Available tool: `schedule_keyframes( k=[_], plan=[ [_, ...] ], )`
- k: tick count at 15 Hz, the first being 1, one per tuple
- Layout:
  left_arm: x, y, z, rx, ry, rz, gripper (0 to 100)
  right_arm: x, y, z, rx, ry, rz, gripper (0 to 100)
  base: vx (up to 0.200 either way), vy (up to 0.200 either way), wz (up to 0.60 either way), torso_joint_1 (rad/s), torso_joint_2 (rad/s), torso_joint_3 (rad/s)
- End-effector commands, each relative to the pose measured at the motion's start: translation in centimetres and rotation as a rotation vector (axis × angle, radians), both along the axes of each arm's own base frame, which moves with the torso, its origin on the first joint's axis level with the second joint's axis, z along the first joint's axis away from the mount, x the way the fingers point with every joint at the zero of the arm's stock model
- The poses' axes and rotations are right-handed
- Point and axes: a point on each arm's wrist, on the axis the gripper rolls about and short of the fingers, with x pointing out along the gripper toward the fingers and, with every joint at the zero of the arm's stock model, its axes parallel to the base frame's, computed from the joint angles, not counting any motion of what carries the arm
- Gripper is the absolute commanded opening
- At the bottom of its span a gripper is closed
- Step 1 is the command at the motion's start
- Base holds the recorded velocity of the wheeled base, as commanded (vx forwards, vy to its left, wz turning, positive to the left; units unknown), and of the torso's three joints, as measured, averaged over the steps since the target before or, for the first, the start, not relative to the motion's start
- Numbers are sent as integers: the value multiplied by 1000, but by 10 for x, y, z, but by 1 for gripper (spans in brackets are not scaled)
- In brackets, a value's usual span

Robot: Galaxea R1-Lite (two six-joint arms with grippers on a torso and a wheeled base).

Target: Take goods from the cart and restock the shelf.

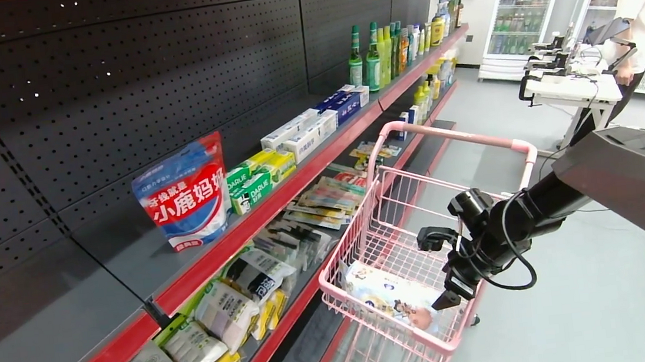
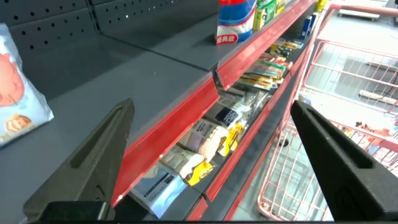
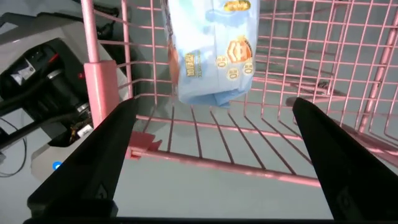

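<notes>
meanwhile, the right gripper (image 1: 448,297) hung at the near rim of the pink cart (image 1: 453,136), its fingers spread wide and holding nothing, close to a pale blue pack (image 1: 390,298) lying in the basket. the left gripper (image 2: 211,109), likewise wide open and empty, hovered over the grey shelf (image 2: 155,74) by its red edge; farther along, a red-and-blue pouch (image 1: 184,191) stood upright.

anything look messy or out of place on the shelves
Yes: the bagged packs on the lower shelf lie slumped and overlapping, not in rows. The red and blue pouch above stands upright, next to the boxes.
</notes>
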Motion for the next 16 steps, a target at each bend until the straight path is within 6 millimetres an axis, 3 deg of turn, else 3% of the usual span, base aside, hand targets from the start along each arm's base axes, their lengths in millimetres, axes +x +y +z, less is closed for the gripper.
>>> schedule_keyframes(
  k=[1,16],
  plan=[
    [0,0,0,0,1,0,100,5,2,-3,3,-5,4,100,0,0,0,-139,354,198],
    [0,0,0,0,1,0,100,15,14,-11,27,-14,28,100,0,0,0,-36,88,50]
  ],
)
